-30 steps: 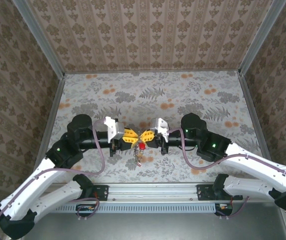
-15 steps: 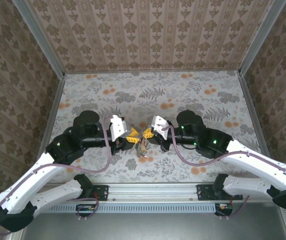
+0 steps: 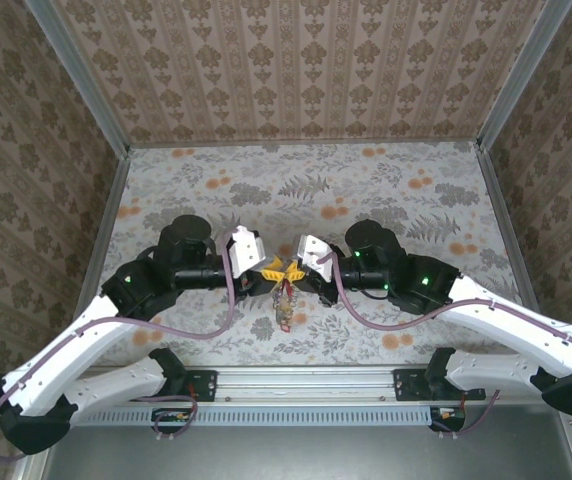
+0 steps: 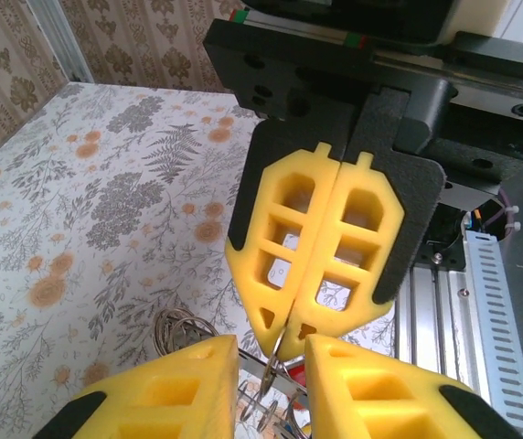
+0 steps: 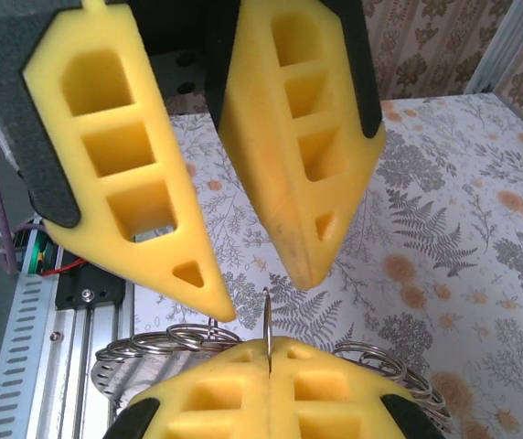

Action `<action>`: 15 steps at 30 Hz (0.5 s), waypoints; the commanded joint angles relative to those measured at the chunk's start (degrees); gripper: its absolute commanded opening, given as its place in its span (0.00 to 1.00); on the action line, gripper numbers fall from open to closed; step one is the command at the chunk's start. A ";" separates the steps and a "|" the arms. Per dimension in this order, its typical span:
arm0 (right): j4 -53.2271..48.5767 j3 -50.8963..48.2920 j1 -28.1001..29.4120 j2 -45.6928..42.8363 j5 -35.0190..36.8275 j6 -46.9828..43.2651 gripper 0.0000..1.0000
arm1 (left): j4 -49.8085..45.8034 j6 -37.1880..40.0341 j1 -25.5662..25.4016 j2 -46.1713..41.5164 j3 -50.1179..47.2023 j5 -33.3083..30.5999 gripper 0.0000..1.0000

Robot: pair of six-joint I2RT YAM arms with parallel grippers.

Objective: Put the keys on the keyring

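Since a second ago both claws have drawn together above the counter (image 3: 366,190). Keyring (image 3: 284,300) hangs at 6 o'clock below them, pinched in the closed right claw (image 5: 268,352); left claw (image 4: 269,347) slightly parted, empty. Step: steadying it for threading; next likely needs a finely aligned left pinch.

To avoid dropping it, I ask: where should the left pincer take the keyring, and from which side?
Judging by its pose, take the thin metal edge of the keyring that stands out of the right pincer's shut tips. Come head-on toward those tips, with the left pincer astride it: the edge is narrow, so the fingers should close on its flat faces.
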 commanded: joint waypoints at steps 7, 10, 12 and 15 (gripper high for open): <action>1.11 2.19 0.44 -0.95 -2.30 -0.43 0.00 | -1.18 2.26 -1.55 1.11 1.25 -2.30 0.17; 1.27 1.94 0.39 -1.04 -2.43 -0.43 0.00 | -1.18 2.37 -1.91 1.07 0.99 -2.81 0.14; 1.44 1.80 0.40 -1.18 -2.44 -0.38 0.00 | -1.36 2.56 -2.04 0.98 0.89 -3.18 0.09; 1.87 1.55 0.39 -1.64 -2.59 -0.43 0.00 | -1.70 2.81 -2.34 1.12 0.88 -3.18 0.00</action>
